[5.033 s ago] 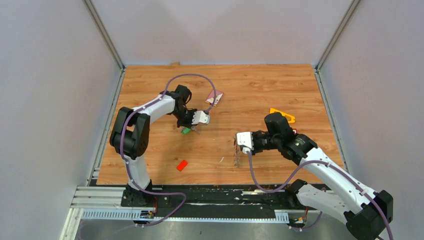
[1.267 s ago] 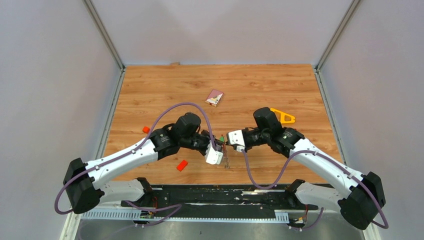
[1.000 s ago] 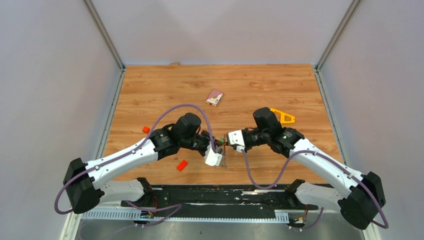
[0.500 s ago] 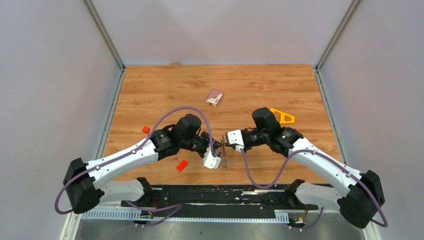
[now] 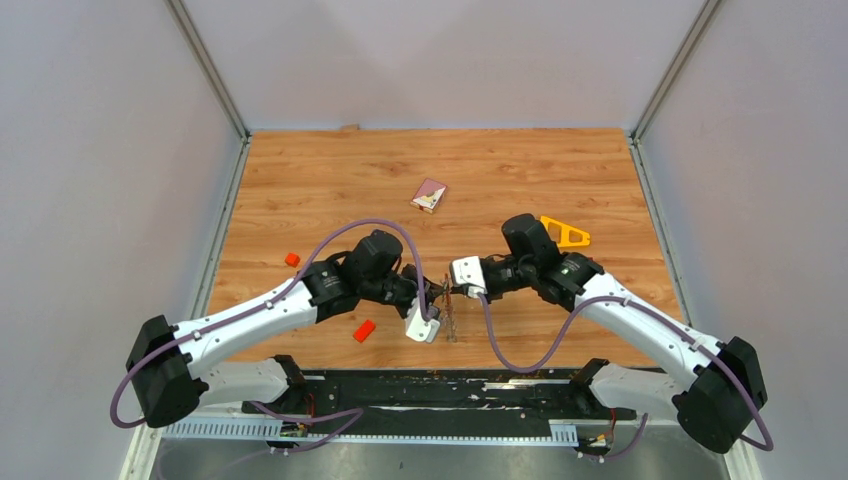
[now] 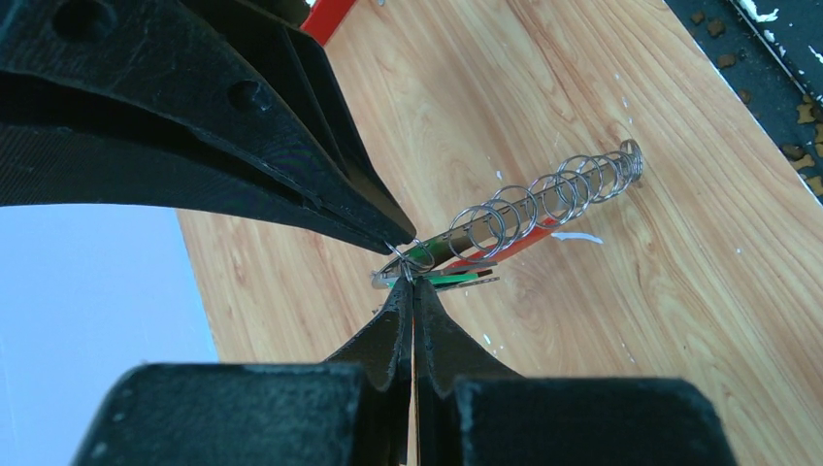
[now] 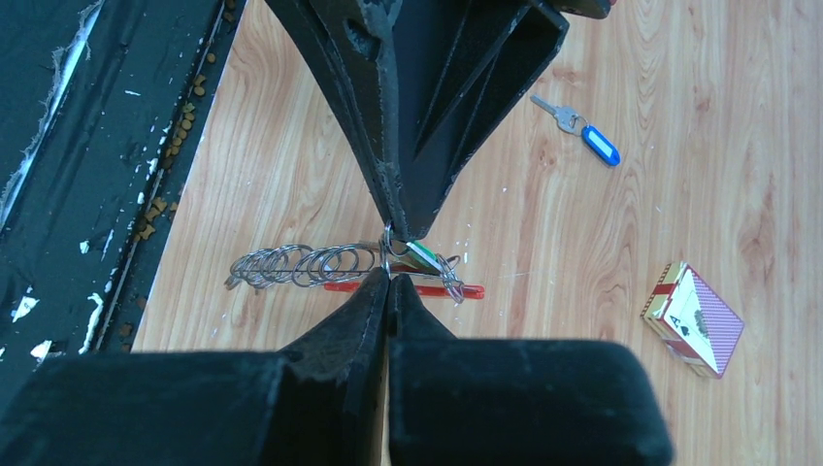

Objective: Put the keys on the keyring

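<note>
My two grippers meet tip to tip above the table's front middle. The left gripper (image 5: 437, 293) (image 6: 410, 283) is shut on the green-tagged key (image 6: 429, 258) by its small ring. The right gripper (image 5: 451, 290) (image 7: 388, 277) is shut on the keyring (image 7: 301, 264), a chain of silver rings with a red strap (image 7: 442, 289), which hangs below the tips (image 5: 450, 320). The green tag (image 7: 423, 254) lies right against the keyring's end ring. A blue-tagged key (image 7: 600, 146) lies on the table. The black-tagged key is not visible.
A playing-card box (image 5: 430, 195) lies at mid back. A yellow-orange triangular piece (image 5: 566, 232) sits behind the right arm. A small flat orange-red block (image 5: 364, 331) and a smaller orange bit (image 5: 291, 259) lie near the left arm. Walls enclose three sides.
Five seconds ago the grippers were apart, the left at the green key on the table. Over the last second both, joined at the tips, have drifted slightly left.
</note>
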You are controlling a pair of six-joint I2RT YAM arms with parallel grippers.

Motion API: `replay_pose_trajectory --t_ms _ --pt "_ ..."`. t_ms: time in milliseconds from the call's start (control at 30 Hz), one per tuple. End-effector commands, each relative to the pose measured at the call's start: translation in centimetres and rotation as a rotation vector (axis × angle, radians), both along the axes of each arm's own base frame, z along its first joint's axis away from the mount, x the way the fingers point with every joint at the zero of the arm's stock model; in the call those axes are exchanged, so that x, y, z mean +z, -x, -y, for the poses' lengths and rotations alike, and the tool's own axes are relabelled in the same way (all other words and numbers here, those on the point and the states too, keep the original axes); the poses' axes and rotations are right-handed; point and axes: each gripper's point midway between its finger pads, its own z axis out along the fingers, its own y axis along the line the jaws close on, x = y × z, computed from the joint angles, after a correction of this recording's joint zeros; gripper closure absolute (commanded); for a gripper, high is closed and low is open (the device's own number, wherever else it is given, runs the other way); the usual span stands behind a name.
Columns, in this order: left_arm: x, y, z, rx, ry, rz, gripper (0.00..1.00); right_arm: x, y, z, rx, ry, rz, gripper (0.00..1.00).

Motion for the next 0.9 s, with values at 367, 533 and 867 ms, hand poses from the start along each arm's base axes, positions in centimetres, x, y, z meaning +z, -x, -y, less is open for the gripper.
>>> replay_pose_trajectory --t_ms 367,533,867 --pt "-0.4 1.0 -0.4 -0.052 0.002 0.029 1.00 3.3 -2.1 -1.0 -0.060 -0.071 0.008 1.00" --pt "-0.3 0.8 -0.5 -0.045 0.002 0.042 1.00 3.3 -2.3 -1.2 -0.071 -0.071 -0.024 1.00" --pt "-0.5 0.8 -0.5 -0.046 -0.006 0.055 1.00 3.0 -3.0 -1.2 -0.107 -0.061 -0.081 1.00"
